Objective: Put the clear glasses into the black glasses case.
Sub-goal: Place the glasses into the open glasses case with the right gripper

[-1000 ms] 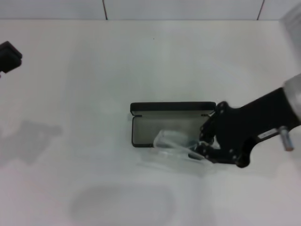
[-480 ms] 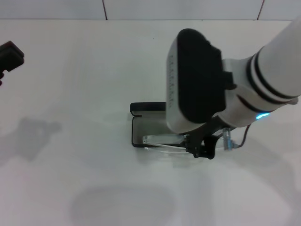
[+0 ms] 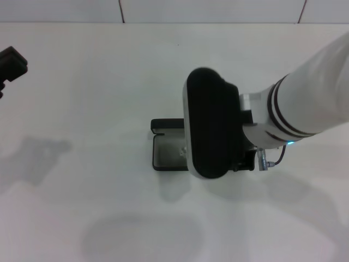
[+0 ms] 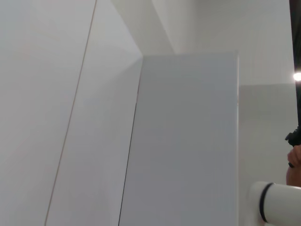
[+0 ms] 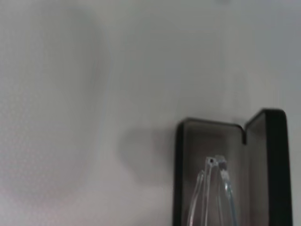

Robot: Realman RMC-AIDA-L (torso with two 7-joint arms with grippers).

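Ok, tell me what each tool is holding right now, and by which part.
It cannot be told. The right arm hides its own tool over the black glasses case; the clear glasses lie over the case's tray. The left tool is parked.

A plain white desk (image 3: 98, 82) carried the things. The black glasses case (image 3: 166, 147) lay open directly on it, near the middle, its lid raised along the far edge. The desk surface to the left of the case and nearer than it carried only soft shadows.
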